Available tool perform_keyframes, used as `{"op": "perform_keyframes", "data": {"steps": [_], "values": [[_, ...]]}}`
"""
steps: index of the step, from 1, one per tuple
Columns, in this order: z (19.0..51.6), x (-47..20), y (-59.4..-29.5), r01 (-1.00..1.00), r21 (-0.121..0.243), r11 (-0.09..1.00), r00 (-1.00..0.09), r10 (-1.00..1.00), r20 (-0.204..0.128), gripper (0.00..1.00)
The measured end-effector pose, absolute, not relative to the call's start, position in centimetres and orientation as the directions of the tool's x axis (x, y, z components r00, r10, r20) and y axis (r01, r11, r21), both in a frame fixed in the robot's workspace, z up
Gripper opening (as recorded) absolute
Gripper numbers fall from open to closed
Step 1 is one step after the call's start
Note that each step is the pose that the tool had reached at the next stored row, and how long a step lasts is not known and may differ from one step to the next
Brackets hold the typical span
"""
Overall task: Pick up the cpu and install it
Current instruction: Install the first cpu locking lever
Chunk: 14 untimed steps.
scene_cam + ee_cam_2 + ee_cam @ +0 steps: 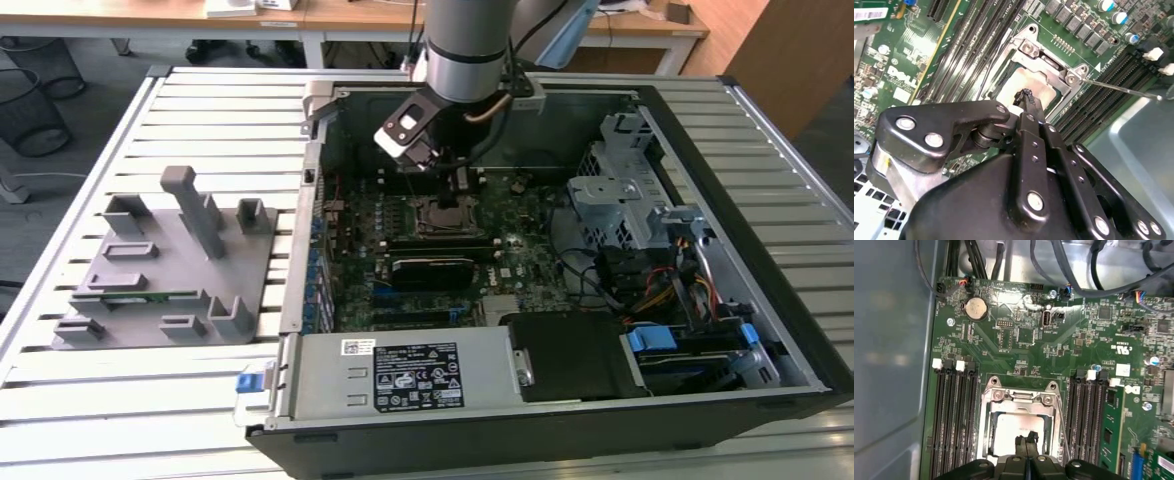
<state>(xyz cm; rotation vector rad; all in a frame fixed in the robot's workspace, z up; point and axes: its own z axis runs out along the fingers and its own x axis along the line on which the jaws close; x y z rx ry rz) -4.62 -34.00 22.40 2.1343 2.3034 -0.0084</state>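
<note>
The cpu (pixel 1006 432) is a pale silvery square lying flat inside the metal frame of the motherboard socket (pixel 1021 399); its top is also visible in the second wrist view (pixel 1043 84). My gripper (pixel 1026 441) hangs just above it with both dark fingers pressed together and nothing between them. The second wrist view has the fingertips (pixel 1027 96) over the chip's edge. In the exterior view my gripper (pixel 461 185) reaches down into the open computer case (pixel 747 200), right over the socket (pixel 445 215). A thin lever rod (pixel 1124 89) sticks out sideways from the socket.
Black memory slots (pixel 954 420) flank the socket on both sides. Cables (pixel 1079 270) run along one edge of the motherboard. A drive cage (pixel 621 195) and power supply (pixel 400 375) crowd the case. A grey parts fixture (pixel 167 265) sits on the slatted table at the exterior view's left.
</note>
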Motion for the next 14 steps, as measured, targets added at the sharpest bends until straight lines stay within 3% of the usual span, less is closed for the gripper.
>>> {"op": "perform_keyframes", "data": {"steps": [14], "values": [[25.9, -4.6, -34.0, 0.997, -0.004, 0.076, -0.076, 0.997, -0.014, 0.11]]}}
